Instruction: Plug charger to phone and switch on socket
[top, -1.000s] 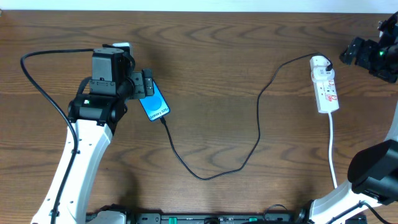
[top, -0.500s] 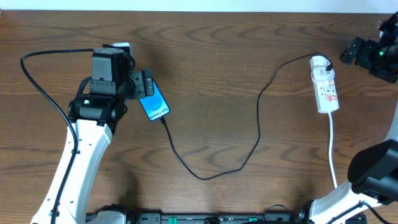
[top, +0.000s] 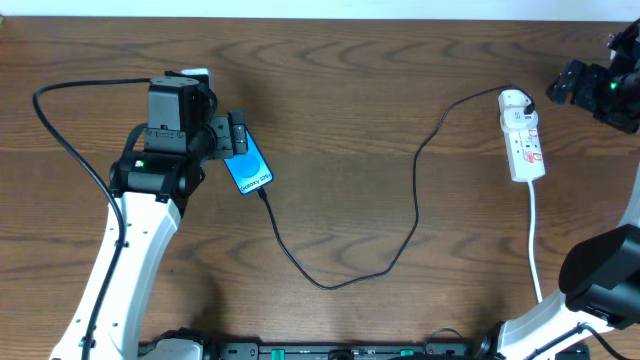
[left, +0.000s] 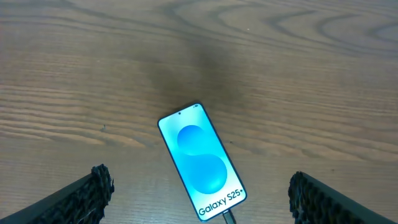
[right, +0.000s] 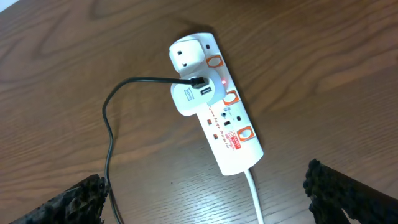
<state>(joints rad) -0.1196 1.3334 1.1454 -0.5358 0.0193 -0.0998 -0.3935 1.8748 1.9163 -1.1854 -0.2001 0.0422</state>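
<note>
1. The phone (left: 202, 163) lies flat and face up on the left half of the worktop (top: 340, 60), roughly midway between its front and far edges. It is a slim glass slab with rounded corners and a lit blue screen.
2. The charger cable (top: 417, 200) is thin, black and limp. Its small plug meets the phone's lower end and appears seated. From there it loops toward the front edge and climbs to the far right corner.
3. At that corner it enters a white adapter (right: 189, 99) plugged into the power strip (top: 522, 135). The strip is a narrow, glossy plastic bar with red markings, set parallel to the right edge. Its white cord (top: 534, 240) trails toward the front edge.
4. A red lamp (right: 222, 81) glows beside the adapter, so the strip is probably already switched on.
5. The left gripper (left: 199, 186) hangs above the phone with its jaws spread wide on either side, touching nothing.
6. The right gripper (right: 205, 186) hovers over the strip, also fully spread and empty, which looks like a released or standby pose.
7. The worktop is dark, matte wood grain.
</note>
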